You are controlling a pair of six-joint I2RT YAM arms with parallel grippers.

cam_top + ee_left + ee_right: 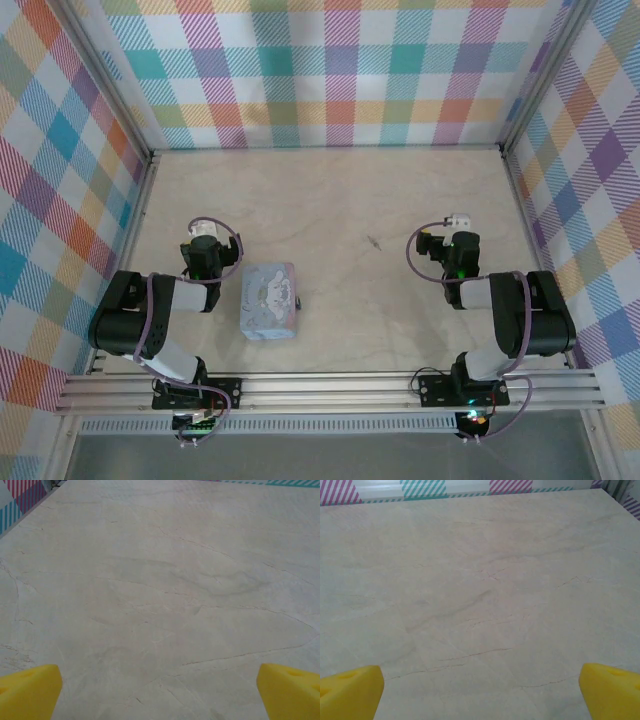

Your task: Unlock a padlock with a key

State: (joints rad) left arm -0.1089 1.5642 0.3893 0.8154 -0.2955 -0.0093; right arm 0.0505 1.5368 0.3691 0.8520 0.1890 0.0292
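Observation:
In the top view, a tiny dark padlock (299,301) hangs at the right edge of a pale blue tin box (268,300) with a white cartoon character, at the near middle of the table. A small thin dark thing, likely the key (374,241), lies on the table between the arms, farther back. My left gripper (205,232) rests left of the tin and my right gripper (459,224) rests at the right. Both are open. Each wrist view shows yellow fingertips (30,690) (350,692) wide apart over bare marble.
The pale marble table (330,190) is walled on three sides by plaid panels (330,70). An aluminium rail (330,388) runs along the near edge by the arm bases. Open tabletop stretches ahead of both grippers.

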